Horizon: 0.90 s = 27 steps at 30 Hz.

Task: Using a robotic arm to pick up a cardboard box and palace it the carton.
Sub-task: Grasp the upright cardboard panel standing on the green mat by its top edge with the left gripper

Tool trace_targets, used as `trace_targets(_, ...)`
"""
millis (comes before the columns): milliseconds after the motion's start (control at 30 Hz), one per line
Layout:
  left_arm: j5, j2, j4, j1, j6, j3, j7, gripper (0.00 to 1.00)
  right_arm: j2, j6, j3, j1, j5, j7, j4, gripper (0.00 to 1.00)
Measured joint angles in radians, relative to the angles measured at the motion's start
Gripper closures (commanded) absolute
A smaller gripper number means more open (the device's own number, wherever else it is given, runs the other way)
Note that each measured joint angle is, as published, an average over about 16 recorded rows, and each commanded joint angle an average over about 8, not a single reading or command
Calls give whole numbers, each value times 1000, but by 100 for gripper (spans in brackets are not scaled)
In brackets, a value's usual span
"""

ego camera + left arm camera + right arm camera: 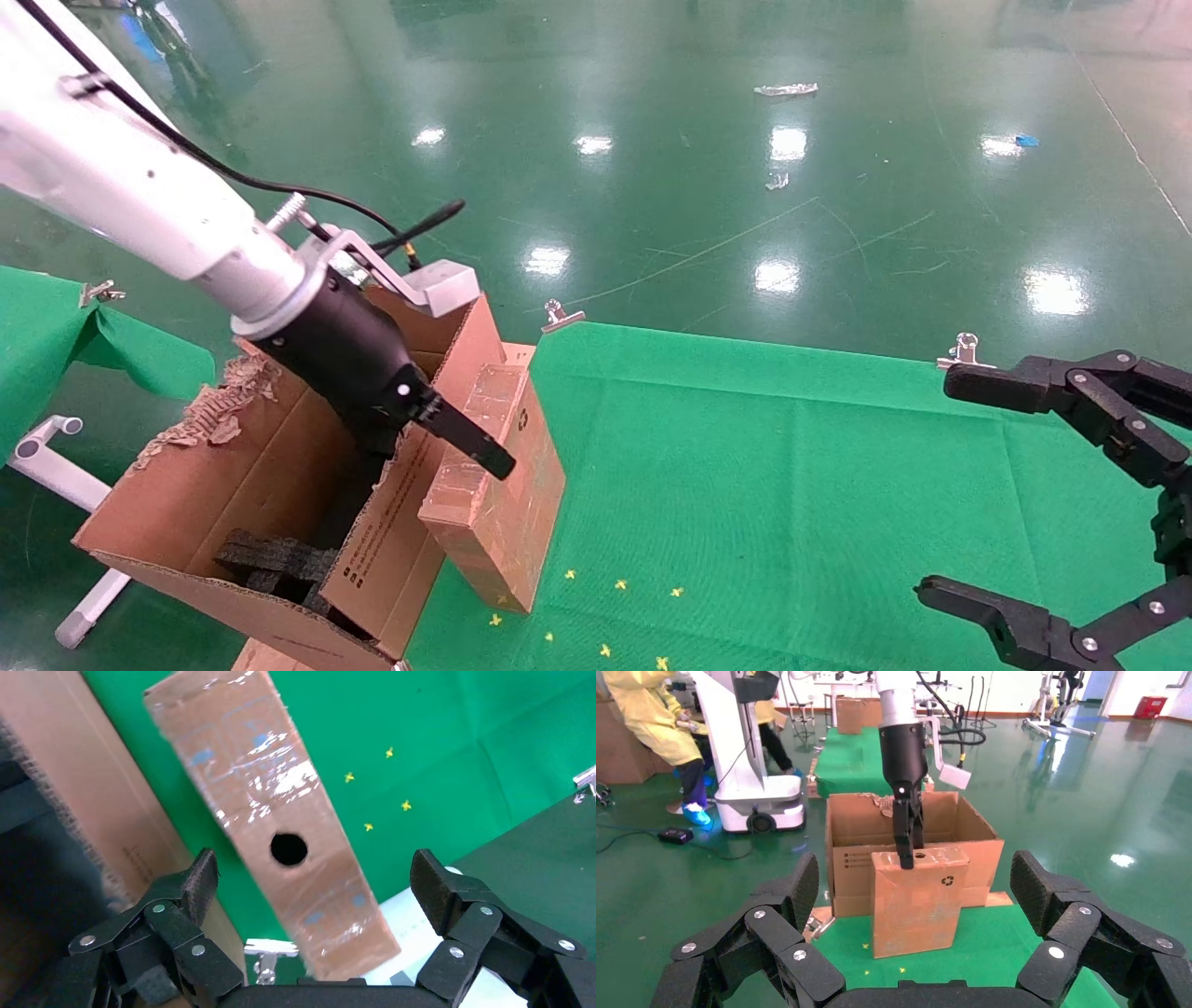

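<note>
The small cardboard box (498,485) stands on end on the green table, tilted, right beside the carton's printed flap. It has shiny tape, a recycling mark and a round hole in its top face (281,811). The robotic arm's left gripper (438,438) hovers over the box's top with its jaws spread wide on either side, touching nothing (313,864). The large carton (233,485) stands open at the table's left end, with black foam blocks (270,559) inside and a torn edge (214,410). My right gripper (936,485) is open and empty at the far right.
Metal clips (562,317) (964,349) pin the green cloth at the table's far edge. Small yellow marks (615,585) dot the cloth near the box. A white frame (56,457) and another green table (37,345) stand at the left. A person (652,720) and a robot base (750,797) are behind the carton.
</note>
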Motion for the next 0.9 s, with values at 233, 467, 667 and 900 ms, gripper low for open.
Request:
trace_targets(233,13,29,19,36,-32,15,-24,82,0,0,0,0,0,0,0,54)
trace_targets(467,28,41,18,50,-46,25,-27,100,0,0,-1,0,1,0,0,100)
trace_targets(667,42,34,-12,43,-53,30,-37,100,1,1,-1,0,1,-1,0,100)
trace_targets(900,60,17,-69,33,-64,35,-62,100,1,1,-2,0,1,-1,0,100)
